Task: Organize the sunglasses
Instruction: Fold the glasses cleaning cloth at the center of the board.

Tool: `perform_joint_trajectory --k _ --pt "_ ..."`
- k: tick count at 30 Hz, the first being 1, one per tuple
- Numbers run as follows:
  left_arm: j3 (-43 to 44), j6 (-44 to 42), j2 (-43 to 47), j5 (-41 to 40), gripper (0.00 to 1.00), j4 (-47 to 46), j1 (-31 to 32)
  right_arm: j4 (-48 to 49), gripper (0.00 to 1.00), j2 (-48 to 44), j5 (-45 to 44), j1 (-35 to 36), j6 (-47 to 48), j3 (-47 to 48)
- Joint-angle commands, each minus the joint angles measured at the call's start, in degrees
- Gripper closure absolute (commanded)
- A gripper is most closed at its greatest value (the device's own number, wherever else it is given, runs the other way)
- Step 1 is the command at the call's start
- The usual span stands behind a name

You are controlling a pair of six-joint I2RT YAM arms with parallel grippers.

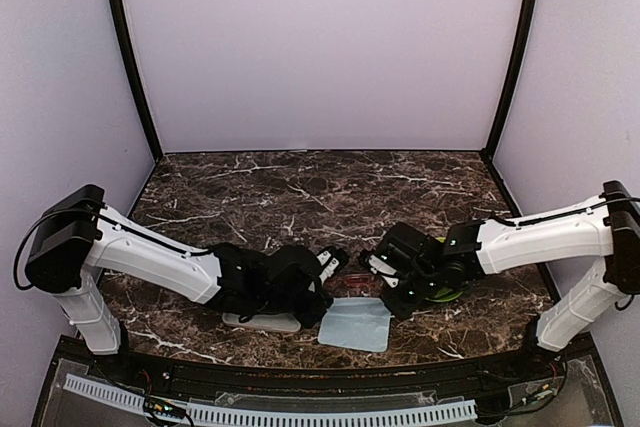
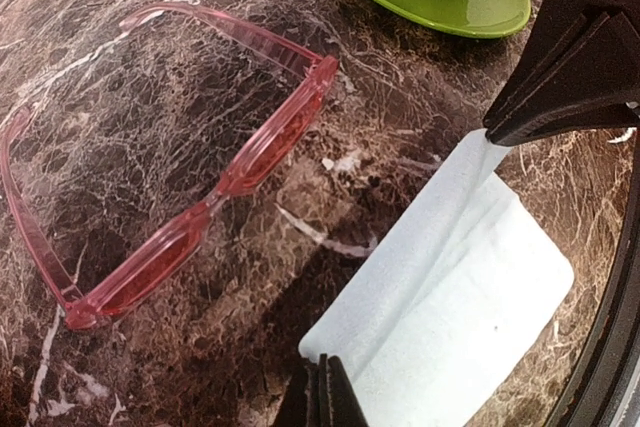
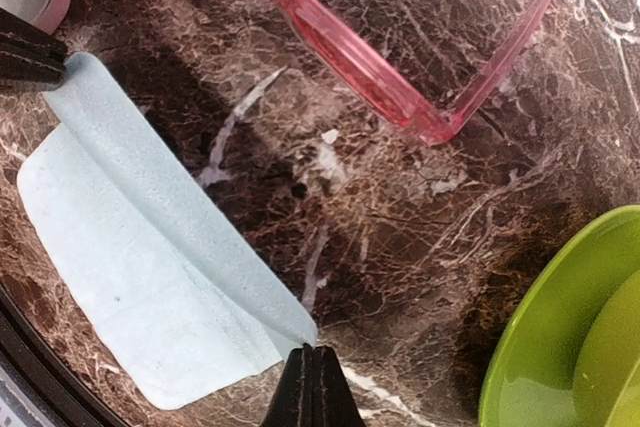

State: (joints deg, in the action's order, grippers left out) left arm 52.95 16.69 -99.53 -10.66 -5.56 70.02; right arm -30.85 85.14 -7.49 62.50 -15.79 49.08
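Nearest you, the light blue cloth [image 1: 355,325] is lying spread out. Just beyond it the red-pink sunglasses [image 2: 240,157] are sitting open on the table [image 1: 300,187], so most of the organizing is looking undone. Your left gripper [image 2: 322,395] and right gripper [image 3: 315,379] are each pinching a cloth corner, fingers clamped together.

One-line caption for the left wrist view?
The left end effector and right end effector each pinch a corner of the light blue cloth beside the pink sunglasses.
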Motion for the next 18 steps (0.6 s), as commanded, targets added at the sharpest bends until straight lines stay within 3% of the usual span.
perform_joint_trajectory --k 1,18 --pt "-1.3 -2.1 1.3 1.5 1.0 -0.6 0.1 3.0 0.99 -1.9 0.8 1.6 -1.9 -1.7" --pt "-1.4 -3.9 0.9 5.1 1.0 2.7 1.1 4.9 0.96 -1.9 0.3 6.5 -6.6 -4.1"
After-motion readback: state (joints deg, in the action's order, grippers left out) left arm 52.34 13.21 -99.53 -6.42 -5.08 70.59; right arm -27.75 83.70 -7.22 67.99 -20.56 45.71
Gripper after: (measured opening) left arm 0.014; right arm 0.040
